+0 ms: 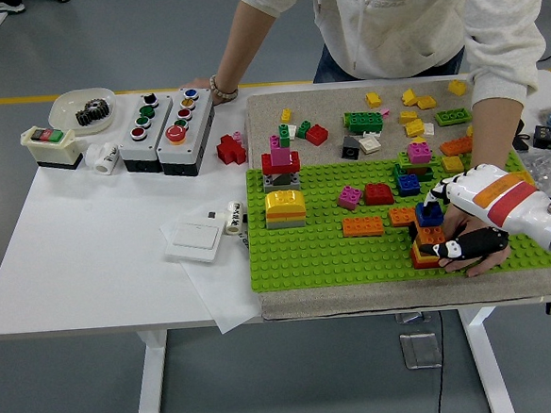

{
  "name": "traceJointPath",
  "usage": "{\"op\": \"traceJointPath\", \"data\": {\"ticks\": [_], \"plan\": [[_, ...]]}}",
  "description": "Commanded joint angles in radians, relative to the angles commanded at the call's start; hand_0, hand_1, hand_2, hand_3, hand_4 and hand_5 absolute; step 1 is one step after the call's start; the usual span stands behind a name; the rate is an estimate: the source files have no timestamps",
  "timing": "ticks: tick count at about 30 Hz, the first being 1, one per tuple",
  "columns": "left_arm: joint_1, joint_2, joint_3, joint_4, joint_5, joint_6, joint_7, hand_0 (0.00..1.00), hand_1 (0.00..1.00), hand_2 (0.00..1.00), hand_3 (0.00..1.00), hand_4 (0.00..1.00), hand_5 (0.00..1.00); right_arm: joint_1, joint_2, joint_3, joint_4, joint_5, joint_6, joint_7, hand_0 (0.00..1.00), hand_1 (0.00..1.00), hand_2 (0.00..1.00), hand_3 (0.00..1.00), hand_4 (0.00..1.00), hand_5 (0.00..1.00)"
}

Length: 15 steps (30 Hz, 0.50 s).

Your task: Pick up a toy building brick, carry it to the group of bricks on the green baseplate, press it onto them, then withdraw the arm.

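A small stack point(428, 243) stands on the right of the green baseplate point(316, 251): a blue brick point(429, 214) on top of orange and red ones. My right hand point(444, 221), white with an orange and red band, reaches in from the right. Its curled fingers point(437, 195) rest on the blue brick and its black thumb point(472, 244) lies against the lower bricks. A person's hand point(487, 256) lies on the baseplate just under my hand, beside the stack. My left arm does not show.
Other builds stand on the baseplate: a yellow one point(285, 207), a red and pink tower point(280, 161), and loose red point(379, 194) and orange point(362, 226) bricks. Several loose bricks lie on the beige mat point(344, 102) behind. Button boxes point(166, 124) stand at the back left, where the person's other hand point(212, 88) rests.
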Motion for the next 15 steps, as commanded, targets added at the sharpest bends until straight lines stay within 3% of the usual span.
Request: {"op": "traceJointPath", "data": {"ticks": [15], "plan": [[0.000,-0.001,-0.002,0.001,0.000,-0.003,-0.002,0.427,0.480,0.526,0.596,0.616,0.761,0.001,0.004,-0.006,-0.014,0.006,0.003,0.000,0.470,0.542,0.623,0.591,0.870,0.681]]}}
